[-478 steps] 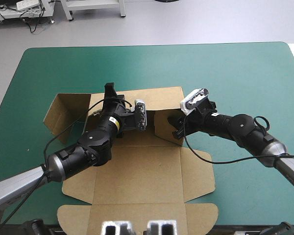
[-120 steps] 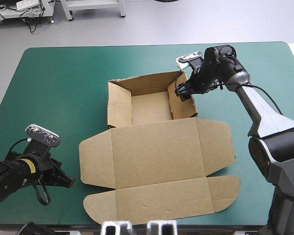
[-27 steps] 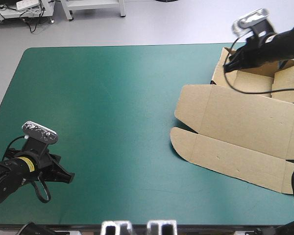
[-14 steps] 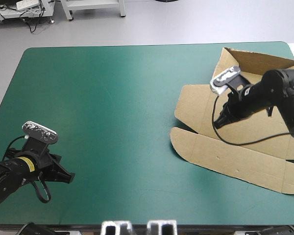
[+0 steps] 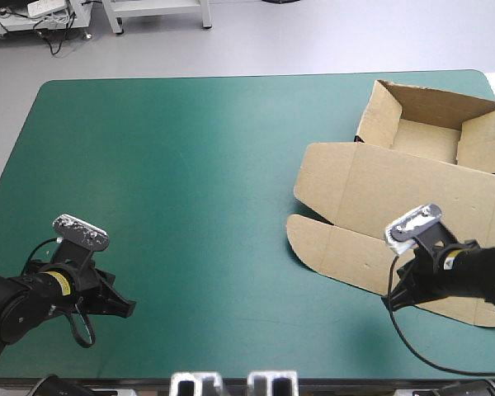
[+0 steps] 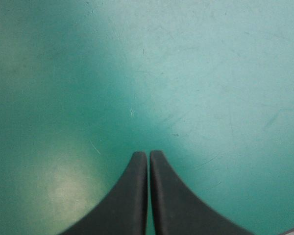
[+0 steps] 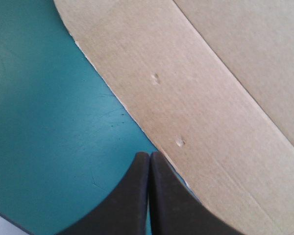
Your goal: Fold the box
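Toward the table's point(image 5: 190, 165) near right, my right gripper point(image 5: 391, 303) has left the box point(image 5: 412, 190), clenched empty; left gripper point(image 5: 125, 308), near left, likewise. The box sits far right, tray formed, lid flat: probably finished.

Box point(image 5: 396, 194): cut brown board, part-formed, on right side of counter point(image 5: 190, 165), slightly askew to counter edges. Tray point(image 5: 429, 136) at far right corner: four walls raised, open on top, bare floor showing inside. Lid point(image 5: 388, 194) flat on counter, joined at tray's near wall, spreading toward near edge; rounded tab at its left end. Tuck flap point(image 5: 355, 260) past crease, also flat, left corner rounded, two small dents point(image 7: 179, 142) near free edge.
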Robot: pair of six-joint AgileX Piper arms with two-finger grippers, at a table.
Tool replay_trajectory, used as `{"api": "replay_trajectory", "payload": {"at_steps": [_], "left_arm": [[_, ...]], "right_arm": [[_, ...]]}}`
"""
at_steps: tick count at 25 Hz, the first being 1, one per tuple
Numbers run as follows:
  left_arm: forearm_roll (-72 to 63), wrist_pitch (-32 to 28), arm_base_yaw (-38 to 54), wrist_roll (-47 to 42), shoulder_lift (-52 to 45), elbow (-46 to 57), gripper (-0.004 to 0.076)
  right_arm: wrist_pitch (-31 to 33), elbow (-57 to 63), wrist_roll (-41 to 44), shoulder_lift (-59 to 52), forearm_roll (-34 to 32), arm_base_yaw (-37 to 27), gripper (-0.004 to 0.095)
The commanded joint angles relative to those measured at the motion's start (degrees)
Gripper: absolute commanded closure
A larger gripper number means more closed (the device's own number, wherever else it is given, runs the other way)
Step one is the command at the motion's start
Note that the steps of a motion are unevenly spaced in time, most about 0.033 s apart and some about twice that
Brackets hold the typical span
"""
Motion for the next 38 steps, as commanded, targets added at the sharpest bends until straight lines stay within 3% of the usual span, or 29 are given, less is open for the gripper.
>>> {"api": "replay_trajectory", "payload": {"at_steps": [1,9,15,38], "left_arm": [[-1.4,-1.6,-0.3,0.0,-0.2,0.0,0.0721],[-2.9,0.6,-0.3,0.0,-0.2,0.7,0.0721],[-0.4,5.0,-0.3,-0.2,-0.2,0.7,0.0721],[-2.9,2.8,-0.3,-0.2,-0.2,0.7,0.0721]], "right_arm": [[-5.8,3.3,5.2,-5.3,-3.2,-0.1,0.0932],[-1.8,7.1,8.7,-7.4,-6.0,-0.1,0.0932],[-4.4,7.5,10.6,-7.4,-6.8,-0.1,0.0932],[-1.6,7.6,10.5,-7.4,-6.8,-0.1,0.0932]]}}
